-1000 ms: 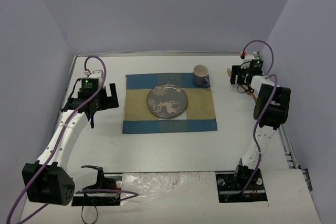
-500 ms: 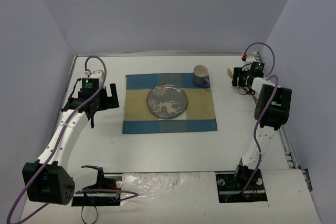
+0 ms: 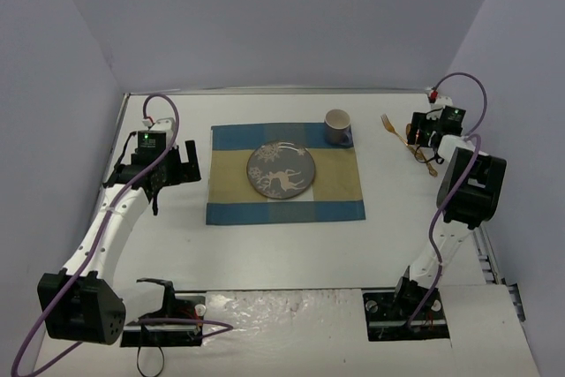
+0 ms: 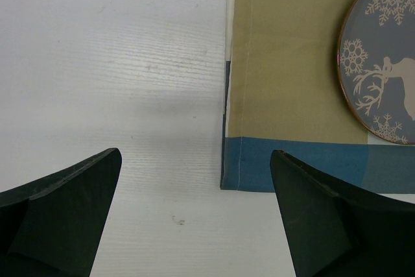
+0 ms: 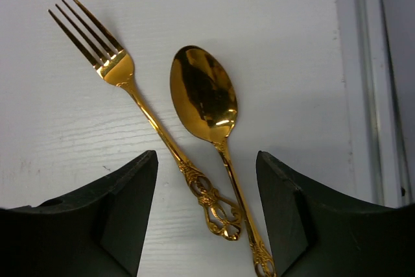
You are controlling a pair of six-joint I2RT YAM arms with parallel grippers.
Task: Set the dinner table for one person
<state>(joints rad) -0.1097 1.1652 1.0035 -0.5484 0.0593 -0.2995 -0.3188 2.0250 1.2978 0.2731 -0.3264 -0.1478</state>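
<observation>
On the white dinner table (image 3: 282,245) lies a blue-and-tan placemat (image 3: 231,192) with a grey deer plate (image 3: 281,170) and a mug (image 3: 337,126) at its far right corner. A gold fork (image 5: 148,113) and a gold spoon (image 5: 203,95) lie side by side on the table at the far right; the fork's head (image 3: 387,123) also shows from above. My right gripper (image 5: 206,160) is open just above them, its jaws standing either side of both handles without touching. My left gripper (image 4: 196,157) is open over the table by the placemat's near left corner (image 4: 246,167), holding nothing.
Pale lilac walls close the table in on three sides. The table's metal rim (image 5: 363,63) runs just right of the spoon. Both arm bases (image 3: 168,320) sit at the near edge.
My right arm has swung to the right, so the fork's head now shows from above. The left arm has not moved.
</observation>
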